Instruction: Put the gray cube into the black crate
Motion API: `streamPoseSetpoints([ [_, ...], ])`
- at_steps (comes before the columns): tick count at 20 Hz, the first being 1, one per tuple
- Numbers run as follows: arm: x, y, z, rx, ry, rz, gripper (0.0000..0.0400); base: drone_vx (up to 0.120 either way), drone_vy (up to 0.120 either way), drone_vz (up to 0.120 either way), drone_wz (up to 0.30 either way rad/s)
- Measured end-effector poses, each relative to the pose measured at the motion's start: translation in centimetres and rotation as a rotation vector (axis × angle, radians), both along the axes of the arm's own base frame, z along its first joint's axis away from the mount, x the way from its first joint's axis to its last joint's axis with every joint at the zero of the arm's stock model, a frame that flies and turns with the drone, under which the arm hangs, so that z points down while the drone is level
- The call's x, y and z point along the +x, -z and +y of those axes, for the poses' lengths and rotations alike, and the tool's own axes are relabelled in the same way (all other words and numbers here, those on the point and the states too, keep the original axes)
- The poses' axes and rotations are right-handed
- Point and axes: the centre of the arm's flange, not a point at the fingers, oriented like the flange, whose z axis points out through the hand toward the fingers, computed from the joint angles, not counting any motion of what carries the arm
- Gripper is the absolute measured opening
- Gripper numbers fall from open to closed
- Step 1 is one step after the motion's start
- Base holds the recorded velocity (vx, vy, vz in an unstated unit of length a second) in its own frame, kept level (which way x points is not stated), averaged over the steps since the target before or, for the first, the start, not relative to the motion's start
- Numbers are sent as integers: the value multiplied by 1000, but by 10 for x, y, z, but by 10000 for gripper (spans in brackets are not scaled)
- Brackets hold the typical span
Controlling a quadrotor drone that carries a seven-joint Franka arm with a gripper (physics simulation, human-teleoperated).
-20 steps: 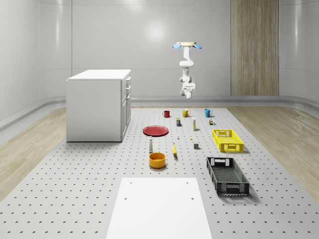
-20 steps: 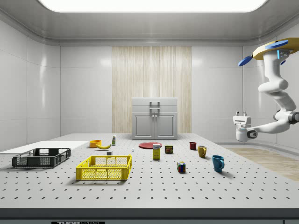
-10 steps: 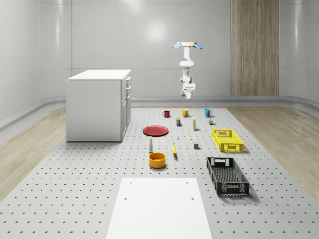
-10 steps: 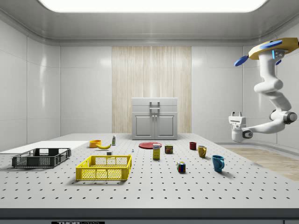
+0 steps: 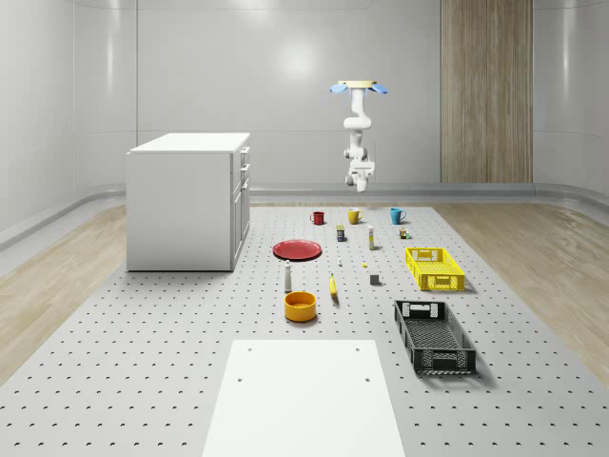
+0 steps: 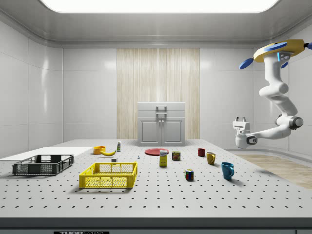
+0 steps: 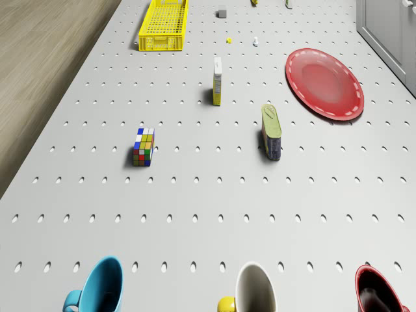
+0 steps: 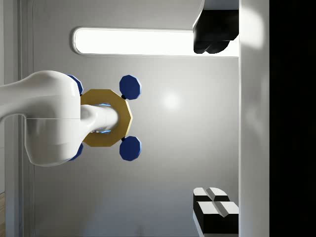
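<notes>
The yellow-bodied, blue-rotored drone [image 6: 282, 50] hovered high beyond the table's far edge, near the mugs, its two-finger gripper [image 6: 240, 120] pointing upward, fingers apart and empty. This looked like the approach step: the small gray cube [image 5: 375, 279] sat beside the yellow crate [image 5: 434, 268], well apart from the long black mesh crate [image 5: 434, 335], so the next move called for flying over and reaching down. "THORLABS" was legible on the table's front edge.

Open air around drone [image 6: 279, 50] hovering high at counter's [image 5: 143, 362] far edge. Gray cube [image 5: 375, 279]: bare counter all round; yellow crate [image 5: 434, 268] near, whole-scene view's right. Black crate [image 5: 433, 334]: open-topped, unobstructed above.
</notes>
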Motion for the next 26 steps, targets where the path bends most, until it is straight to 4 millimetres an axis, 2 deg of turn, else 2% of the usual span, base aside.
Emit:
streamPoseSetpoints([
  [17,-1,1,10,-104,2,-13,400,120,0,0,0],
  [22,-2,3,24,-249,6,-16,400,120,0,0,0],
  [26,-2,12,47,-488,11,-19,400,120,0,0,0],
])
